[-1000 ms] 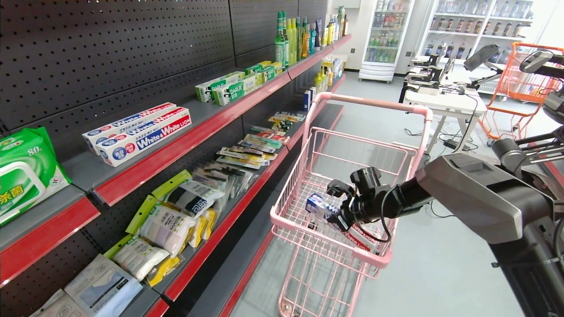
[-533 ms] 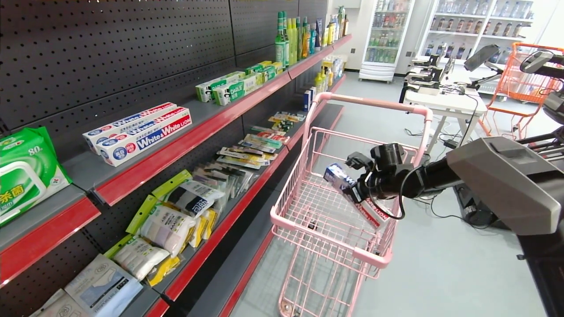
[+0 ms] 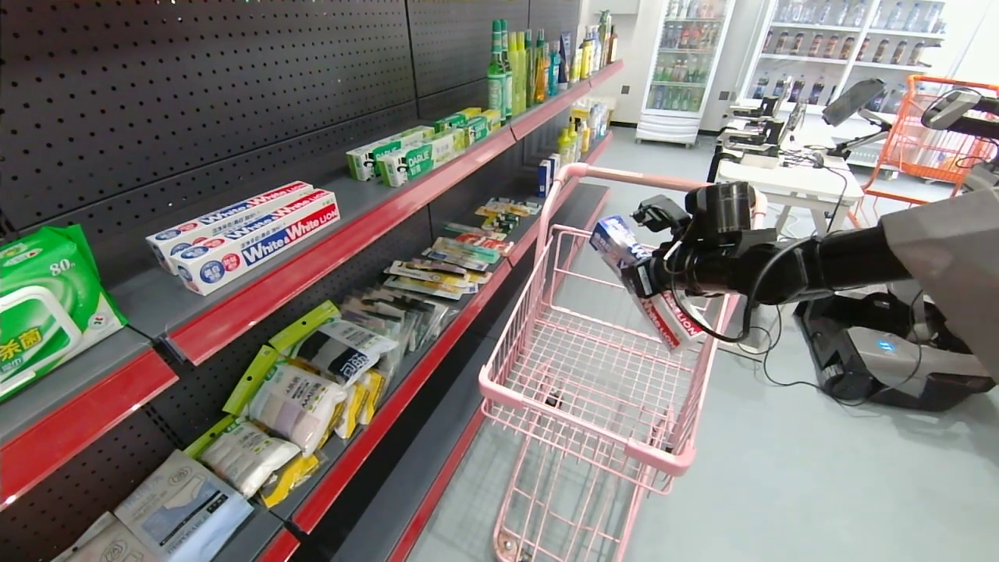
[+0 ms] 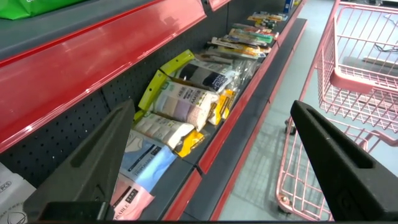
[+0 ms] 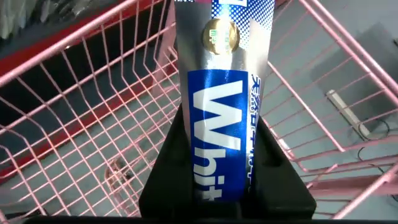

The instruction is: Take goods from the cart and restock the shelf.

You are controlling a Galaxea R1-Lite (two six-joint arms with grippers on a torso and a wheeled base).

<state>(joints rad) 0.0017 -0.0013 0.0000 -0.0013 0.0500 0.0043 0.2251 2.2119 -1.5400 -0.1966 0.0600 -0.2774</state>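
My right gripper is shut on a long toothpaste box, holding it tilted above the pink cart, level with the cart's handle. In the right wrist view the toothpaste box runs lengthwise between the fingers, with the cart's wire basket below. Two matching toothpaste boxes lie on the upper shelf to the left. My left gripper stands open low beside the shelving, facing the lower shelf of packets.
Green boxes and bottles stand farther along the upper shelf. Wipes packs sit at its near end. Flat packets fill the middle shelf. A white table and an orange cart stand behind.
My right gripper has lifted the toothpaste box up out of the cart basket and carried it higher and farther back, to about handle height.
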